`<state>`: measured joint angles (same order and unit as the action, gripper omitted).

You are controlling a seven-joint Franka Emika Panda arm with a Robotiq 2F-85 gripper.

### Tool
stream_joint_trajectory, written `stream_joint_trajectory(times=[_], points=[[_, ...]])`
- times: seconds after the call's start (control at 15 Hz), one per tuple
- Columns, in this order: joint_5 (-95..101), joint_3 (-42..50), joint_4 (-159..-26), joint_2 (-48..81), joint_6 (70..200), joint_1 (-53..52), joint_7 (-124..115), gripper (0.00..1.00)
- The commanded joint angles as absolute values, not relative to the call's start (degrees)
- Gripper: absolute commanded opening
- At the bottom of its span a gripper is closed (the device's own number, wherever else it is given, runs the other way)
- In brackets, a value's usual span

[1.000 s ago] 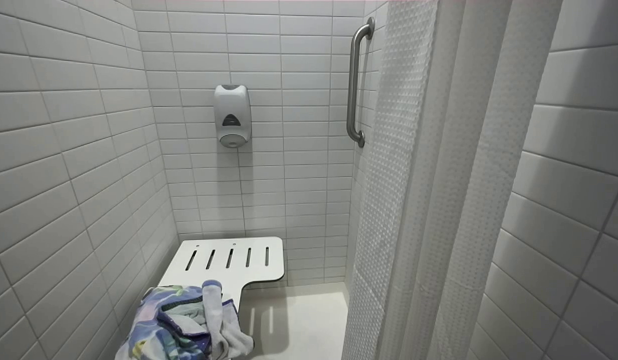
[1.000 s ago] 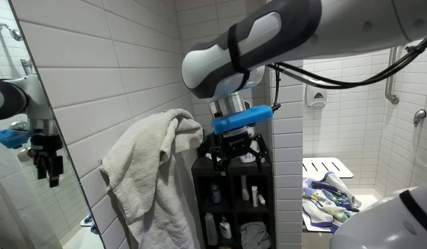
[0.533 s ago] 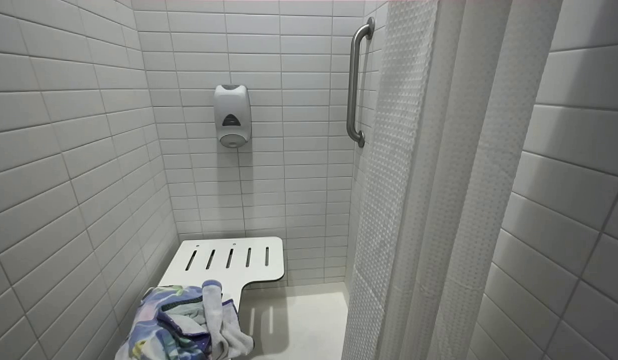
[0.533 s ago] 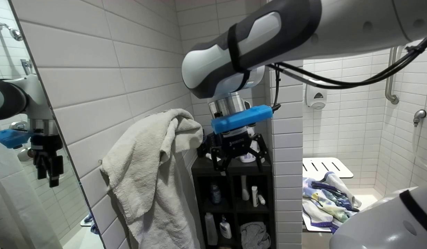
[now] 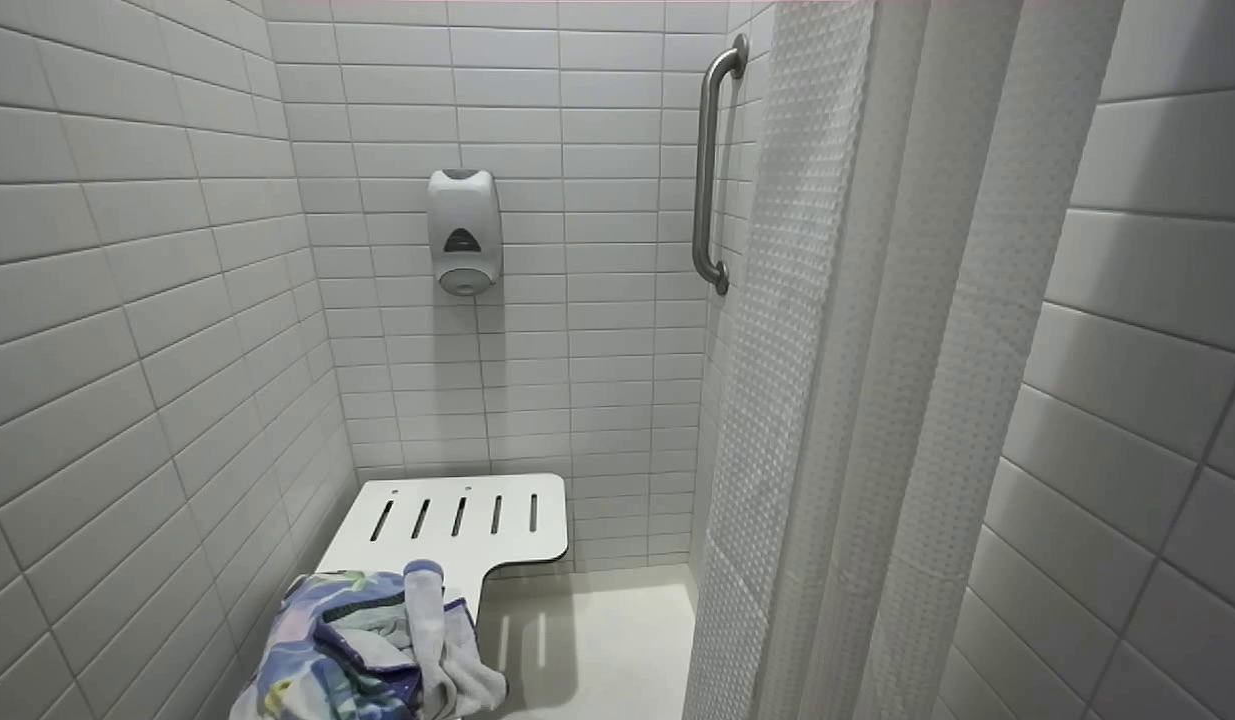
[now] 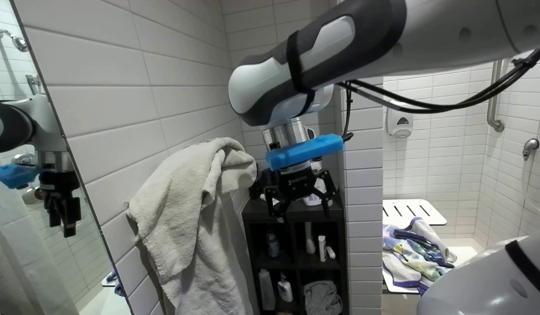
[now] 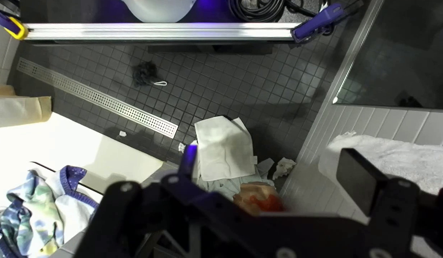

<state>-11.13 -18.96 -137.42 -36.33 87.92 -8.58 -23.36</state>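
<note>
My black gripper (image 6: 301, 213) with a blue block on its wrist hangs pointing down in an exterior view. Its fingers stand wide apart with nothing between them. In the wrist view the gripper (image 7: 274, 170) is also open. A cream towel (image 6: 186, 210) hangs on the tiled wall to its left, apart from it in the picture. The towel shows in the wrist view (image 7: 397, 154) beside the right finger. A black shelf unit (image 6: 294, 214) stands behind the gripper, with white bottles (image 6: 312, 199) on top, partly hidden. A white cloth (image 7: 225, 148) lies far below, between the fingers.
A mirror (image 6: 55, 210) is on the wall at left. A patterned towel (image 5: 347, 640) lies on the white slotted shower seat (image 5: 457, 510), in all views. A shower curtain (image 5: 877, 400) hangs at right in an exterior view. A metal rail (image 7: 153, 31) crosses the wrist view.
In an exterior view my arm and gripper have shifted very slightly to the left in the last half second. The fingers stay apart. The towels and shelf have not moved.
</note>
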Motion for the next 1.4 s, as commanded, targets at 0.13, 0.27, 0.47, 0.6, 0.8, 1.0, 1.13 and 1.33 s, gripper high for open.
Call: stream_joint_trajectory(times=[0.13,0.27,0.47,0.6,0.8,1.0,1.13,1.33], points=[[-9.77,-20.79,-137.4,-36.54,94.31,-10.23,-21.87,1.0],[-8.98,-20.91,-137.34,-37.24,98.05,-10.21,-22.15,1.0],[-9.22,-19.81,-136.46,-37.96,104.85,-10.33,-21.13,1.0],[-9.79,-19.11,-135.74,-38.26,108.03,-10.7,-20.1,1.0],[-10.6,-19.45,-135.67,-37.75,107.79,-10.57,-21.1,1.0],[-11.28,-19.24,-135.52,-38.17,107.87,-11.11,-21.01,1.0],[-11.29,-19.24,-135.52,-38.19,107.88,-11.18,-21.0,1.0],[-11.02,-19.51,-134.53,-37.13,108.31,-11.0,-20.98,1.0]])
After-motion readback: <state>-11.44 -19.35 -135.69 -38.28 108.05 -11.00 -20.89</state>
